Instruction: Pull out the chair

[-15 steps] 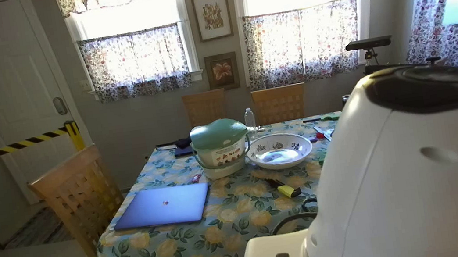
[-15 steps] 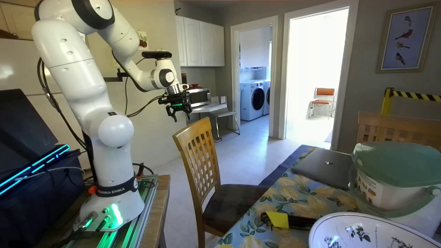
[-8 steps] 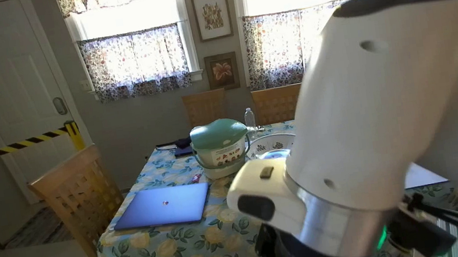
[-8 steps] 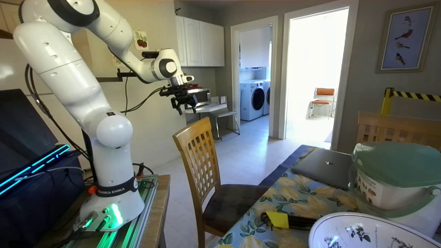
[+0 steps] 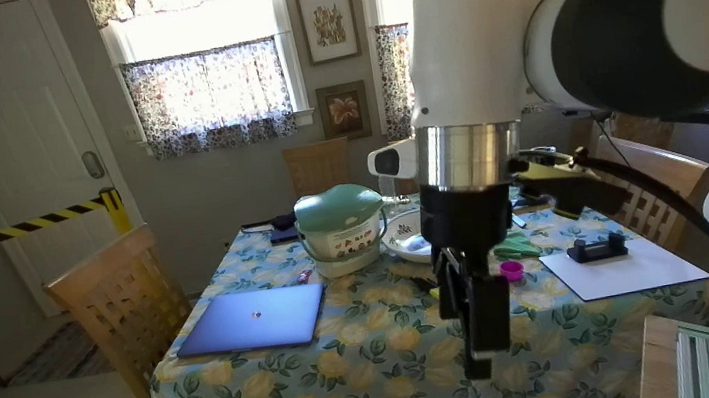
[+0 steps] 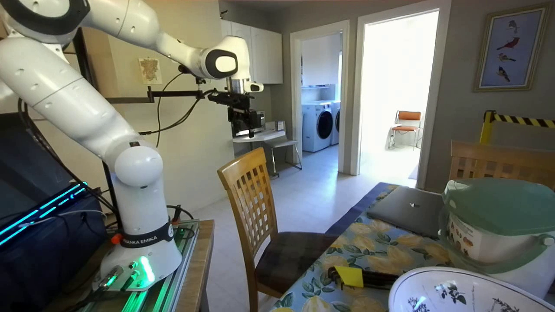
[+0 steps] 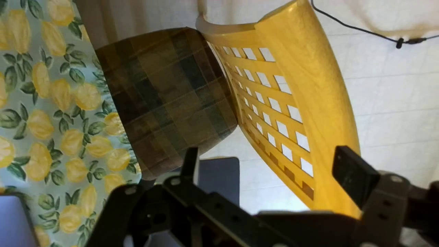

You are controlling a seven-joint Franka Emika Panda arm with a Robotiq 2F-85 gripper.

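The chair (image 6: 249,195) is light wood with a curved top rail, a lattice back and a dark plaid seat. In an exterior view it stands between the robot base and the table, its seat partly at the table edge. My gripper (image 6: 246,133) hangs above its top rail, apart from it, fingers down. In an exterior view the gripper (image 5: 472,341) is in front of the table. In the wrist view the chair (image 7: 329,113) fills the middle, and the gripper (image 7: 271,157) is open and empty, its fingers spread over the top rail and the floor beside the seat.
The table with a lemon-print cloth (image 5: 324,381) bears a laptop (image 5: 250,319), a green-lidded bin (image 5: 345,255) and a bowl (image 6: 468,286). Matching chairs (image 5: 117,292) (image 5: 318,166) (image 5: 654,187) stand round it. The robot's wooden stand (image 6: 207,242) is close to the chair.
The arm has stretched out and the gripper has moved right towards the chair's top rail, turning to point straight down. The chair has not moved.
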